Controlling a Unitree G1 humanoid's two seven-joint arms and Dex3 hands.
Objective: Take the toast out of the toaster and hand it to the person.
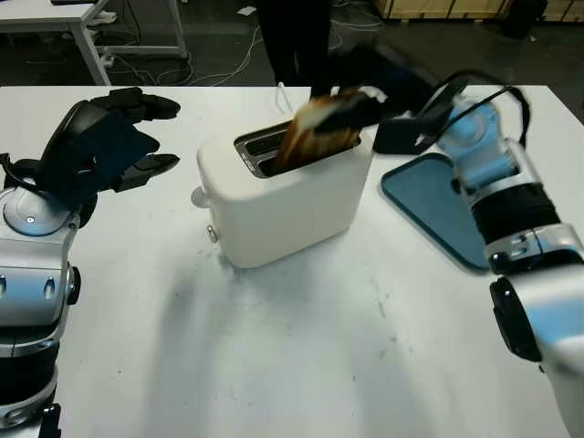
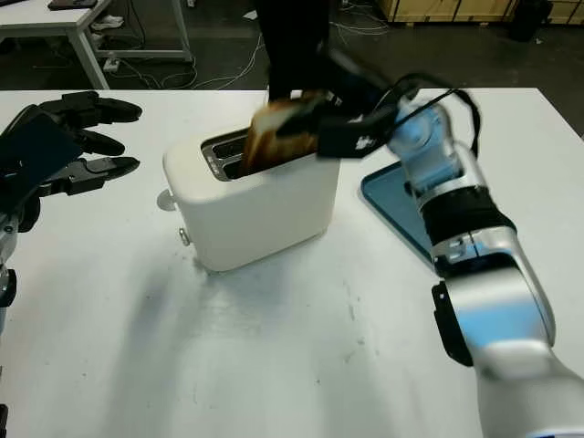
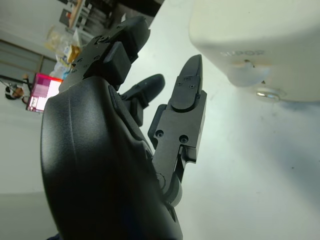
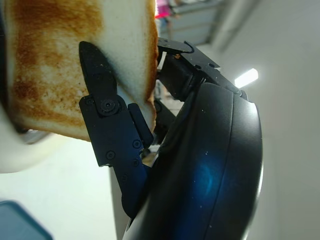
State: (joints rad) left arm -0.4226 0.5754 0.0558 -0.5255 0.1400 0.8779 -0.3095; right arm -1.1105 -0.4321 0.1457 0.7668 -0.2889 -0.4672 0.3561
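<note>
A white toaster [image 1: 283, 196] stands mid-table with its slots facing up. A browned slice of toast [image 1: 315, 132] sticks up out of the near slot, tilted. My right hand [image 1: 365, 105] reaches in from the right and is shut on the toast; in the right wrist view a black finger [image 4: 102, 107] presses across the toast [image 4: 55, 60]. My left hand [image 1: 123, 137] hovers open to the left of the toaster [image 3: 260, 45], apart from it. A person's dark legs [image 1: 294, 41] stand behind the table's far edge.
A blue tray [image 1: 433, 205] lies on the table right of the toaster, under my right forearm. The toaster's lever knob [image 1: 196, 195] faces my left side. A white desk frame [image 1: 87, 36] and cables lie on the floor beyond.
</note>
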